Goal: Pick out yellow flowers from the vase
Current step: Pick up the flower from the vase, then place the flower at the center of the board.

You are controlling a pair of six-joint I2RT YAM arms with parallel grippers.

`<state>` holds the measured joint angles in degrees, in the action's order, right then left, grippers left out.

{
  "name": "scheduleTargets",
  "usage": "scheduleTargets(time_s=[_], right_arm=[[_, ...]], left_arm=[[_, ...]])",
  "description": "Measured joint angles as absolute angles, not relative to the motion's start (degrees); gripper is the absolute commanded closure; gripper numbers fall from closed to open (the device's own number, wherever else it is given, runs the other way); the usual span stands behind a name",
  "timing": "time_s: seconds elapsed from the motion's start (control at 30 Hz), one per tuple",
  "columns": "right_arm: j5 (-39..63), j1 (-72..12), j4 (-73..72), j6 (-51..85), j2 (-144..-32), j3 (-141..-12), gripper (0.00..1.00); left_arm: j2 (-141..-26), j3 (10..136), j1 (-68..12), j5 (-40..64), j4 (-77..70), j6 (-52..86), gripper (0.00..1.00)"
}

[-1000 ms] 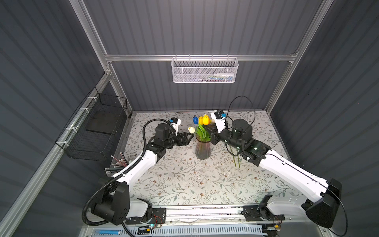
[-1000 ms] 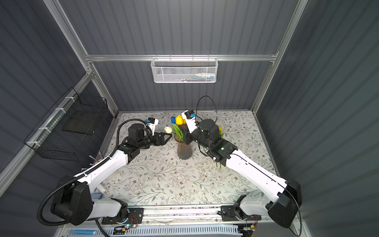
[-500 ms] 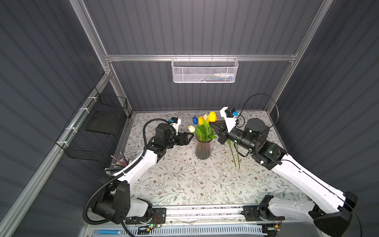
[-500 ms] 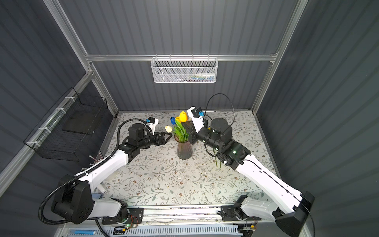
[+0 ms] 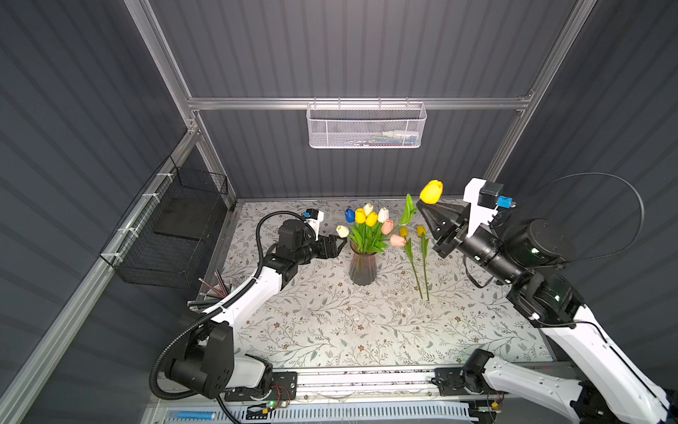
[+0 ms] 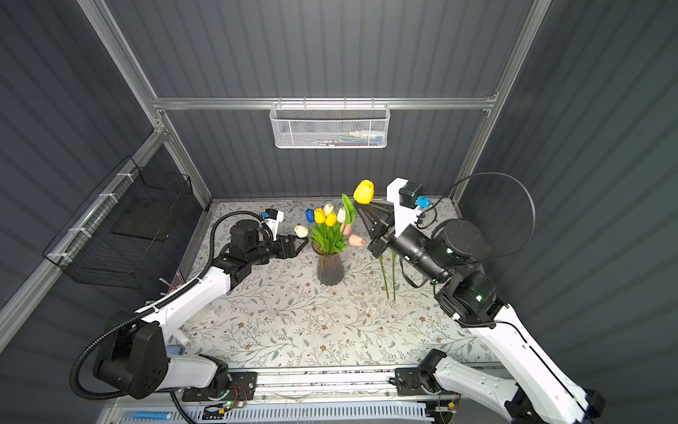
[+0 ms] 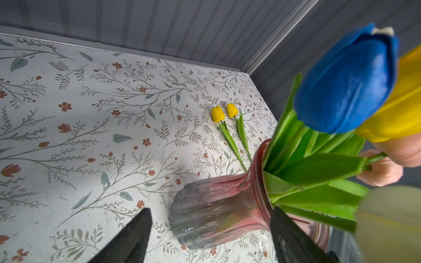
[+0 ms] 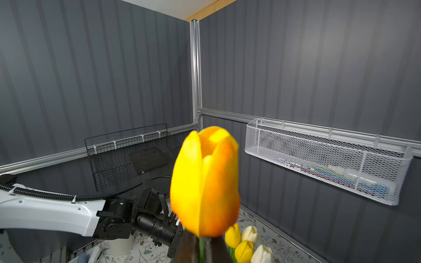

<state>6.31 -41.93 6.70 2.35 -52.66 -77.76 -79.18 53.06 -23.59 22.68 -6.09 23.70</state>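
Yellow flowers: I count five, logged below from the pincers outward.

Item 1, right pincer. Jaws pressed together on the green stem just under the head of one raised yellow tulip, orange-tinged on one side. I see it carried upright, high over the table, right of the vase and clear of the bunch. One green leaf stands just left of the jaws. I cannot follow the stem below them.

Item 2, left pincer. Jaws partly spread, holding nothing that I can make out, level with the vase neck on its left side. In the left wrist view the vase shows between the two black fingers; I cannot tell whether either touches the glass.

Item 3, vase. Smoky ribbed glass, upright at mid-table. It holds two yellow tulips in the bunch, side by side. A blue tulip is just left of them, white tulips are among them and pink tulips lean out to the right.

Item 4, table. Two laid-out yellow tulips lie flat on the floral cloth, side by side. They are right of the vase and apart from it, heads far, stems pointing near.

Item 5, walls. White mesh basket on the far wall; black wire basket on the left wall.
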Motion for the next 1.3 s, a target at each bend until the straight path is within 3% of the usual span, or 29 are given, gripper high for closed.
scheduleTargets(time_s=[0.77, 1.3], right_arm=[[-12.8, -40.1, 35.64, 3.53, -53.93, -88.53, 0.93], [-5.63, -17.54, 49.56, 10.0, -63.09, -85.23, 0.91]], left_arm=[[-79.55, 53.49, -23.59, 21.91, -6.55, 24.73, 0.17], [-76.07, 53.49, -23.59, 19.25, -4.14, 24.05, 0.16]])
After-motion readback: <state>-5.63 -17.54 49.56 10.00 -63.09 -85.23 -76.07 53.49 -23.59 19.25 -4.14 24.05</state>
